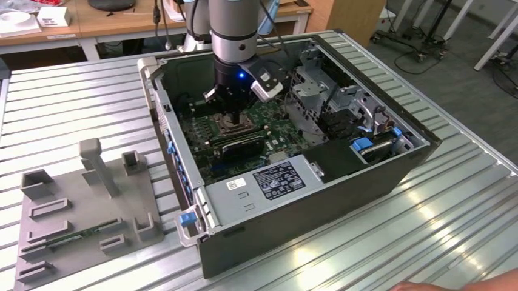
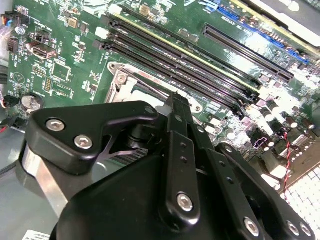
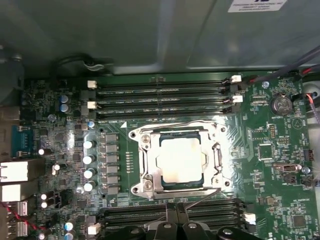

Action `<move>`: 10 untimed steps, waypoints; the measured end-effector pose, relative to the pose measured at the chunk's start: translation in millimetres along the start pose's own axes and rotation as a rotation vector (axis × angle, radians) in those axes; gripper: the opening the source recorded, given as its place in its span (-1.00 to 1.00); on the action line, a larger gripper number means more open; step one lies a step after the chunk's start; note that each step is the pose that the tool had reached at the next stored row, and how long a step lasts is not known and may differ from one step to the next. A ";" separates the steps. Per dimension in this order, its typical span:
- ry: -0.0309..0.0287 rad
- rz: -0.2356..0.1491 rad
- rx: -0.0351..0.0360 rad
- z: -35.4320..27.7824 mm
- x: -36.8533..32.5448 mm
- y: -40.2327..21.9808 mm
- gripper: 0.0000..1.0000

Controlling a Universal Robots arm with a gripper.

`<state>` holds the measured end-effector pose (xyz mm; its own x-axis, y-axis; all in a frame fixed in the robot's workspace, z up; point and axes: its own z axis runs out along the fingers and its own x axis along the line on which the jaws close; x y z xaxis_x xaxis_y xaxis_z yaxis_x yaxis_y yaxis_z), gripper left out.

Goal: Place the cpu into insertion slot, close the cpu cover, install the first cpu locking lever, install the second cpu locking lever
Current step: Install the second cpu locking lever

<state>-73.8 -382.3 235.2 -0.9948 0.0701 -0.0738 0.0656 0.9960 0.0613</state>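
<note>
Black claw linkage (image 2: 172, 165) fills the foreground of the second wrist view, its narrow fingers coming together at a tip (image 2: 178, 102) just over the square dark insertion slot with a silver metal rim (image 2: 131, 86); they grip nothing. On the green circuit board (image 3: 270, 150), in the first wrist view, the small flat square cpu with its dull silver-grey top (image 3: 181, 160) lies seated in that slot. A thin silver metal cpu cover frame (image 3: 146, 165) lies flat around the chip. Long black memory slots (image 3: 160, 95) flank the slot on two sides. From the exterior view, the claw (image 1: 235, 118) reaches down into the open dark computer case (image 1: 324, 194) on the ribbed metal tabletop (image 1: 73, 109), directly above the slot.
</note>
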 end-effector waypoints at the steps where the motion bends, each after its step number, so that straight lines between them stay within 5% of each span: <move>1: 0.0000 0.000 0.0001 -0.1 0.7 0.0 -0.79; 10: 0.0003 0.000 0.0016 3.1 3.9 -0.5 -0.79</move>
<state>-77.5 -382.3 231.8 -0.9948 0.0701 -0.0734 0.0658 0.9960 0.0597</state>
